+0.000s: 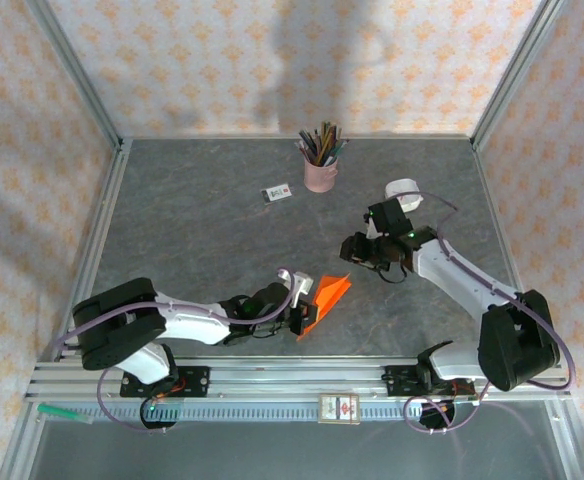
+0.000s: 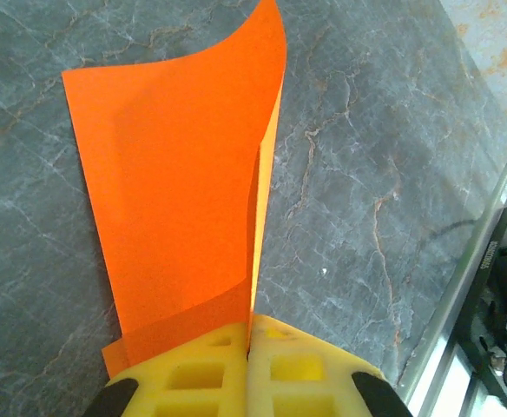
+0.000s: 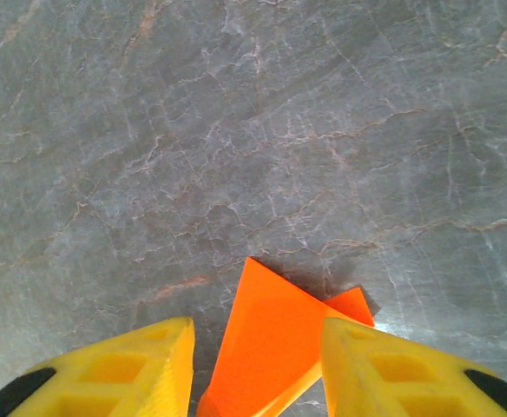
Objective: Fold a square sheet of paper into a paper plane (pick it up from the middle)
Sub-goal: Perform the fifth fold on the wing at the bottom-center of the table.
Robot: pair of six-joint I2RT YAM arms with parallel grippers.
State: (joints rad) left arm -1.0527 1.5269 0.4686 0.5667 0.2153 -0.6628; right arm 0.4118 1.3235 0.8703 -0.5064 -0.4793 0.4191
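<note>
My left gripper (image 2: pixel 249 334) presses its ribbed yellow foam fingers (image 2: pixel 193 373) together on the lower edge of the orange paper (image 2: pixel 175 191). The sheet is thin, smooth and matte, folded into layers along one straight crease, and its upper flap curls loosely at the far corner. The paper sits at the near middle of the grey, veined, stone-patterned table (image 3: pixel 236 130). My right gripper (image 3: pixel 255 326) hangs with its fingers spread, and the paper's pointed, wedge-shaped end (image 3: pixel 271 347) is framed between them.
</note>
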